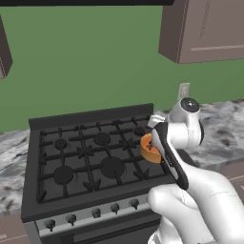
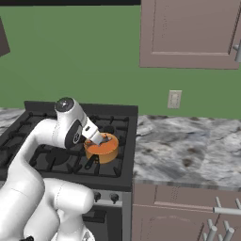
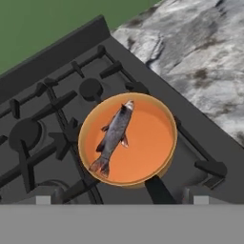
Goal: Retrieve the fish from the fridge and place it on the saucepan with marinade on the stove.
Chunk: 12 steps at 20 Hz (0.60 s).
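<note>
The small dark grey fish lies flat inside the orange saucepan, head toward the back of the stove. The pan stands on the front right burner, its thin dark handle pointing toward the front edge. My gripper hangs just above the pan, open, with nothing between its fingertips. In the right base view the gripper sits over the saucepan. In the left base view my arm covers part of the saucepan on the stove. The fridge is out of view.
A marbled counter runs right of the stove, with drawers beneath it. Brown wall cabinets hang above, and an outlet sits on the green wall. Dark knobs line the stove front.
</note>
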Available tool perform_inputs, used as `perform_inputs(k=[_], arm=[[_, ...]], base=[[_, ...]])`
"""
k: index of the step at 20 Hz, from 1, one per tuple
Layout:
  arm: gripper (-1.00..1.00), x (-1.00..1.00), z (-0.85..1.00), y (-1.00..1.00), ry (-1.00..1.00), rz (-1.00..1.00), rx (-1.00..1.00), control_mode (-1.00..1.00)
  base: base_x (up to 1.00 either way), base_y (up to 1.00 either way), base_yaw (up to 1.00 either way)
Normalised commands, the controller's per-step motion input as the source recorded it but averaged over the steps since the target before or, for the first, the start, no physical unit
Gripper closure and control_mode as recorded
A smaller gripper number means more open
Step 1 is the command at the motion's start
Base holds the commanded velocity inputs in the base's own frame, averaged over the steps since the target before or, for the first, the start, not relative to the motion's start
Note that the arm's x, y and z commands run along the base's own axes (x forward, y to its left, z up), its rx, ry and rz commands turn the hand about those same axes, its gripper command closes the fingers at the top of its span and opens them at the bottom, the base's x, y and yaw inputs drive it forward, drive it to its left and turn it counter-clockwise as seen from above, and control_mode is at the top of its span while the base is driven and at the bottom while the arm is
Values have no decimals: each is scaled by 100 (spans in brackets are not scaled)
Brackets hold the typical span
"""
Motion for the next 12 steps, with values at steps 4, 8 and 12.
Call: perform_inputs(k=[4,8,12], arm=[[-100,-43,53,11,2,1,0,-100],[-100,-2,9,1,0,1,0,-100],[-100,0,0,0,0,0,0,-100]], base=[[0,0,0],[0,0,0],[0,0,0]])
